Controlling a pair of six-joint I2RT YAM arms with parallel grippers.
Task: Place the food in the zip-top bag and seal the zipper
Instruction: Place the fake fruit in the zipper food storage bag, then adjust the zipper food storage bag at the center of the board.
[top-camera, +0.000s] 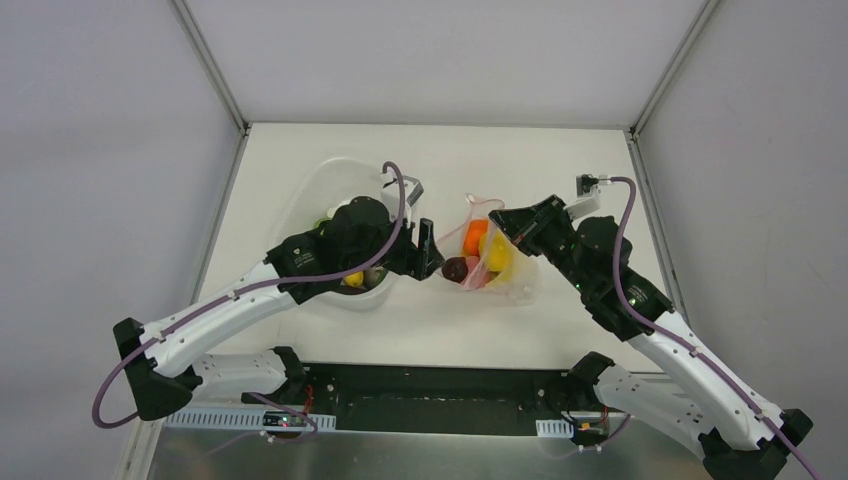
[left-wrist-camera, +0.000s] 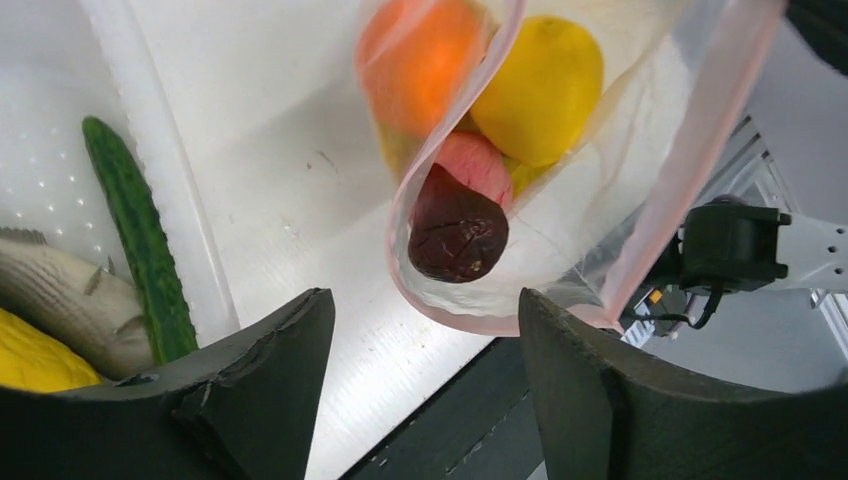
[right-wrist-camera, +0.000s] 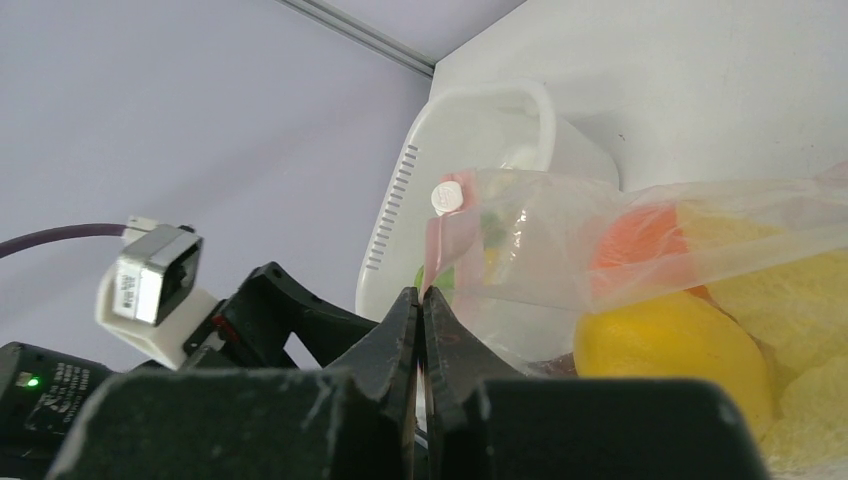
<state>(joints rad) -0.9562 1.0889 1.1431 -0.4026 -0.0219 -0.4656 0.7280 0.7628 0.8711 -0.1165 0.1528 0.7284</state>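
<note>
The white tub (top-camera: 330, 172) sits on the table (top-camera: 560, 160), and everything else is easiest placed from it. Just to its right lies the zip-top bag (top-camera: 512, 282), its mouth turned towards the tub and gaping.

The right gripper (top-camera: 497, 222) is on the bag's far side from the tub. In its wrist view the fingers (right-wrist-camera: 395, 335) are pressed tight together, with the pink-red zipper (right-wrist-camera: 433, 250) running down between their tips, so it holds the bag by that edge.

The left gripper (top-camera: 432, 262) hangs between the tub and the bag's mouth. Its jaws stand wide apart with nothing between them, and the bag's rim shows through the gap.

Inside the bag (left-wrist-camera: 640, 150) there are at least five pieces of food. A dark purple piece (left-wrist-camera: 457, 235) lies right at the mouth, nearest the tub. A pink-red piece (left-wrist-camera: 472, 165) touches it from behind, and an orange piece (left-wrist-camera: 415, 60) and yellow pieces (left-wrist-camera: 542, 88) lie deeper in.

In the tub (left-wrist-camera: 45, 130) itself lie a green cucumber (left-wrist-camera: 135, 240), a pale cream piece (left-wrist-camera: 70, 300) beside it and a yellow one (left-wrist-camera: 30, 362) at the edge of view.
</note>
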